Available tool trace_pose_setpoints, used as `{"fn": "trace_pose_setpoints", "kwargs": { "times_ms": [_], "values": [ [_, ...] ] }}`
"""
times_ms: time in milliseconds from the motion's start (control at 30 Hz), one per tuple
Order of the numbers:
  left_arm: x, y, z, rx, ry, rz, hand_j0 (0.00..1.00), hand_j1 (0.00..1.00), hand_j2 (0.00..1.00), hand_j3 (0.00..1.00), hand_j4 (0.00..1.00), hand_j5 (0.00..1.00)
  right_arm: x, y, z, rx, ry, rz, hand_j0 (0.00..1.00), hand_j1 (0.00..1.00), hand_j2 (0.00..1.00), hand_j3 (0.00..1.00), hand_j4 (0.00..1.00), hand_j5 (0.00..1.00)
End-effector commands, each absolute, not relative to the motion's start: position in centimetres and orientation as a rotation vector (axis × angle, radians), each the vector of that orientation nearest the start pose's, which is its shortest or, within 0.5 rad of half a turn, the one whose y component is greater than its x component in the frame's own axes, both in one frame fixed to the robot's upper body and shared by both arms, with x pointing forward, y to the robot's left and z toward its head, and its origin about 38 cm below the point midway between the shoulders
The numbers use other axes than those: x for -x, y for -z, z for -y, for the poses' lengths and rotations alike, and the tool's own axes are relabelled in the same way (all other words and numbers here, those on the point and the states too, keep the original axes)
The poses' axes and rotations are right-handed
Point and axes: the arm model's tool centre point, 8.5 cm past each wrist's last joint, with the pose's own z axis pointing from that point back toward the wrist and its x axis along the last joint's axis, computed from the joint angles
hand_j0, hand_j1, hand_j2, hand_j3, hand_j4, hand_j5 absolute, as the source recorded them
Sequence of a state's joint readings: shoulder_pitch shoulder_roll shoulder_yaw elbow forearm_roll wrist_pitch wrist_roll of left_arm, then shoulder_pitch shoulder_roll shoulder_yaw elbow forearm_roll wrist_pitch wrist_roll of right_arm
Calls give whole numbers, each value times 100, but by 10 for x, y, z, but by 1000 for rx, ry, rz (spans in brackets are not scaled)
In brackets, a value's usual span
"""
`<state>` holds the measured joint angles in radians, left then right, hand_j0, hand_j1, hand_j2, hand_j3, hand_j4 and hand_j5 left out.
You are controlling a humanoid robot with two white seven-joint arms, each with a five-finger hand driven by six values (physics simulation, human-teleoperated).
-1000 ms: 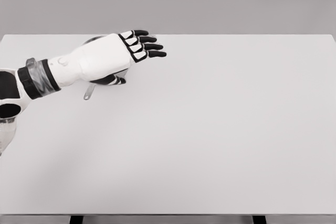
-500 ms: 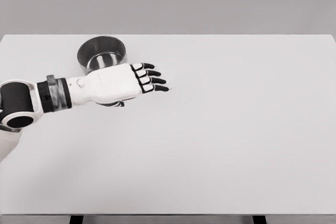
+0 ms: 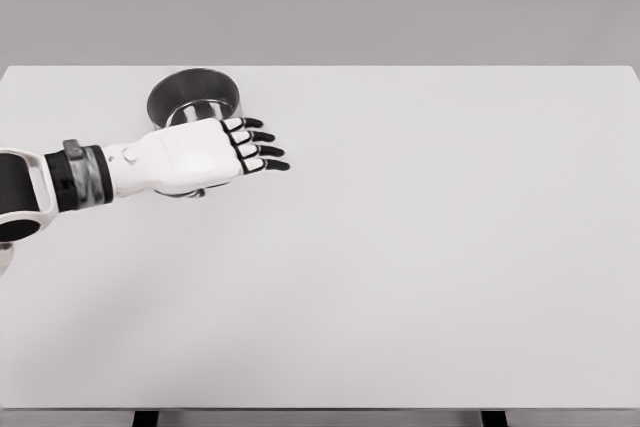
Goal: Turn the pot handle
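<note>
white table (image 3: 450, 277), plain grey wall (image 3: 400, 2)

Left robot hand (image 3: 205, 154), fingers extended

A white robot arm ends in a five-finger left hand (image 3: 205, 155) with a smooth white shell over its back. The fingers (image 3: 262, 150) are white at the knuckles with black tips. At the wrist sits a grey band, possibly metal, edged in black, then a black joint.
</note>
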<state>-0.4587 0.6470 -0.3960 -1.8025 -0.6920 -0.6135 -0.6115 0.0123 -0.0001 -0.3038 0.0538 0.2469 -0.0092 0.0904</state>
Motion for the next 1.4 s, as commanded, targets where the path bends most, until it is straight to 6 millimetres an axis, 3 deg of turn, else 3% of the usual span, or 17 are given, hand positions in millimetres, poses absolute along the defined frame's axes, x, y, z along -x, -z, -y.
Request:
{"fn": "trace_pose_setpoints", "kwargs": {
  "times_ms": [0, 567, 767, 1100, 1367],
  "values": [
    [-385, -233, -219, 735, -2780, -1843, 100, 100, 100, 100, 100, 100, 24, 261, 258, -17, 62, -49, 100, 100, 100, 100, 100, 100],
    [-391, -234, -229, 817, -2802, -1806, 100, 100, 100, 100, 100, 100, 25, 261, 258, -18, 62, -51, 100, 100, 100, 100, 100, 100],
    [-396, -230, -252, 857, -2874, -1759, 100, 100, 100, 100, 100, 100, 24, 261, 258, -17, 62, -49, 100, 100, 100, 100, 100, 100],
    [-399, -228, -257, 863, -2892, -1759, 100, 100, 100, 100, 100, 100, 24, 261, 258, -17, 62, -49, 100, 100, 100, 100, 100, 100],
    [-401, -230, -273, 907, -2929, -1720, 100, 100, 100, 100, 100, 100, 24, 261, 258, -17, 62, -49, 100, 100, 100, 100, 100, 100]
  ]
}}
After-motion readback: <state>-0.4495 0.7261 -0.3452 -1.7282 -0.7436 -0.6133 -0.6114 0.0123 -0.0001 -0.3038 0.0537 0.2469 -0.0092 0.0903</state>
